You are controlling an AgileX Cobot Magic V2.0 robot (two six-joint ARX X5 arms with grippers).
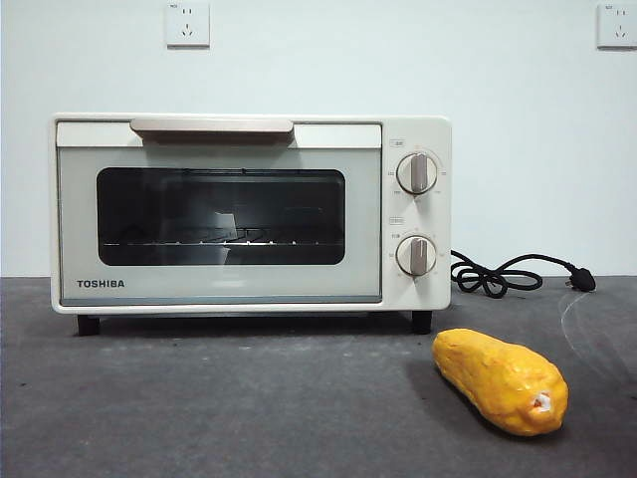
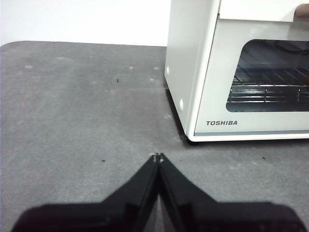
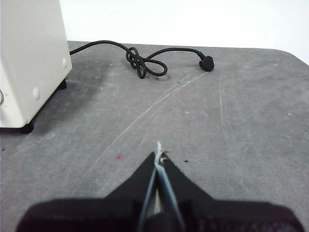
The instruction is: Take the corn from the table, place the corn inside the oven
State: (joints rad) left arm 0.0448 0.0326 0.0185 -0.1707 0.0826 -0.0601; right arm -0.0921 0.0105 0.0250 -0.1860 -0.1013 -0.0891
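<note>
Left pincer (image 2: 158,157) is closed, tips pressed together, holding nothing — it hangs over bare counter (image 2: 72,121) near the oven's (image 2: 227,72) front corner on the TOSHIBA-logo side. Right pincer (image 3: 159,157) is closed too, nothing held, a pale strip showing between its jaws; it sits over the counter (image 3: 241,121) off the oven's (image 3: 29,58) knob-side wall. Neither arm shows in the front view.

Corn (image 1: 500,380) lies flat on the counter (image 1: 199,398), in front of the oven (image 1: 249,211) and off to its knob side, just past the black foot (image 1: 422,322) at that corner — near the oven but not touching. It lies at an angle, whitish stub end toward the front-view camera. It shows in neither wrist view.

Oven door is shut, handle (image 1: 212,126) along the top, wire rack (image 1: 219,239) visible through the dark window. Two knobs (image 1: 416,172) stacked on the panel beside the door.

Black power cord (image 1: 498,276) lies looped on the counter behind the corn, its plug (image 1: 583,281) resting loose on the surface. Two wall sockets (image 1: 187,23) above. Pale scratches cross the counter on the corn's side.
</note>
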